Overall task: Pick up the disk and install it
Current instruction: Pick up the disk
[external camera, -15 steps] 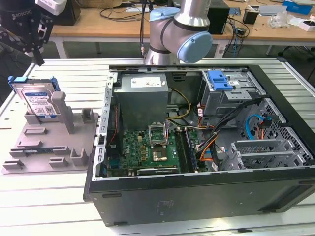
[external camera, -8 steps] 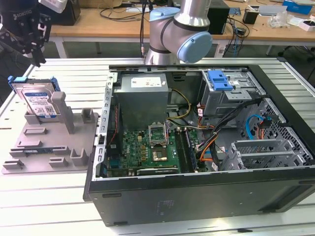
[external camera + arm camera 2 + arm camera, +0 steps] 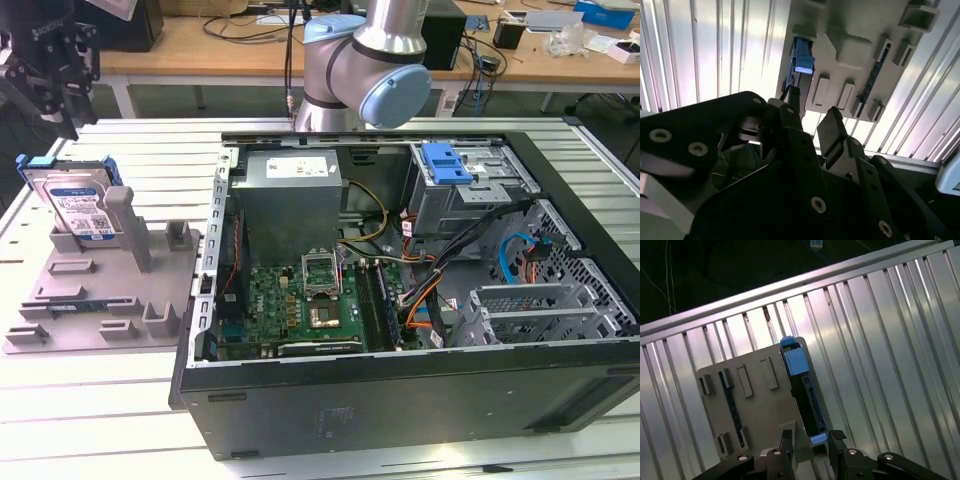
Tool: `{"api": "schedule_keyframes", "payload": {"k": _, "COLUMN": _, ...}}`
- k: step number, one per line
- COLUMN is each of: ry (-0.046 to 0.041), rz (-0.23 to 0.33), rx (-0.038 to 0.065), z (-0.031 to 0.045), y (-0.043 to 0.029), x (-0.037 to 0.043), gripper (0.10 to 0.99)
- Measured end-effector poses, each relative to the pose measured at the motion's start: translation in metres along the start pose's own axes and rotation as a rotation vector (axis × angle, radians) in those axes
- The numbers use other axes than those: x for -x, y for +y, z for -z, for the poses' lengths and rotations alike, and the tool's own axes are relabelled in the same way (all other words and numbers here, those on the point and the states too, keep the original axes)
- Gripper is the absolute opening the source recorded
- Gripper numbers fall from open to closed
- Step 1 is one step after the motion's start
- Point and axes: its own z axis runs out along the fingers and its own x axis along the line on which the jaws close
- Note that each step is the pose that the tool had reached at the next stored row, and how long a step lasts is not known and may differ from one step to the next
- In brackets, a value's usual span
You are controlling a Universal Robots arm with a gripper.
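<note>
Item: black gripper [image 3: 50,105], upper left of the exterior view, hanging above the grey fixture plate [image 3: 90,300] and apart from it. In both wrist views its two fingers [image 3: 786,440] stand well spread with open space between them, nothing clamped; in the second wrist view the fingertips [image 3: 791,102] are dark against the bright table. Item: the disk [image 3: 78,203], silver with a blue-and-white label and a blue carrier frame, at the left of the exterior view, standing on edge in a slot at the far corner of the plate, leaning slightly back, directly below the gripper and untouched by it. In the first wrist view the disk [image 3: 802,385] appears edge-on along one side of the plate, its blue end lying in line with the gap between the fingers. Item: grey upright post [image 3: 130,225], just beside the disk on the plate. Item: slatted aluminium table [image 3: 100,420], bearing the plate and the computer case [image 3: 400,410]. Item: computer case, centre and right of the exterior view, side panel off, lying open. Contents: green motherboard [image 3: 300,300], grey power supply [image 3: 290,195], loose cables [image 3: 450,275], grey drive cage [image 3: 485,195] at upper right with a blue latch [image 3: 445,162] on top. Item: arm [image 3: 370,60], grey with pale blue caps, top centre behind the case.
</note>
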Motion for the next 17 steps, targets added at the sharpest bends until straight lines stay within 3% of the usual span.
{"api": "schedule_keyframes", "payload": {"k": 3, "ry": 0.0037, "rz": 0.086, "rx": -0.002, "z": -0.0002, "y": 0.0001, "x": 0.0003, "gripper": 0.435}}
{"api": "schedule_keyframes", "payload": {"k": 4, "ry": 0.0051, "rz": 0.119, "rx": -0.002, "z": -0.0002, "y": 0.0001, "x": 0.0005, "gripper": 0.498}}
{"api": "schedule_keyframes", "payload": {"k": 7, "ry": 0.0124, "rz": 0.162, "rx": -0.004, "z": -0.0002, "y": 0.0006, "x": 0.0012, "gripper": 0.498}}
{"api": "schedule_keyframes", "payload": {"k": 14, "ry": 0.0125, "rz": 0.163, "rx": -0.005, "z": -0.0003, "y": 0.0011, "x": 0.0011, "gripper": 0.498}}
{"api": "schedule_keyframes", "payload": {"k": 17, "ry": 0.0114, "rz": 0.174, "rx": -0.015, "z": -0.0010, "y": 0.0032, "x": 0.0022, "gripper": 0.498}}
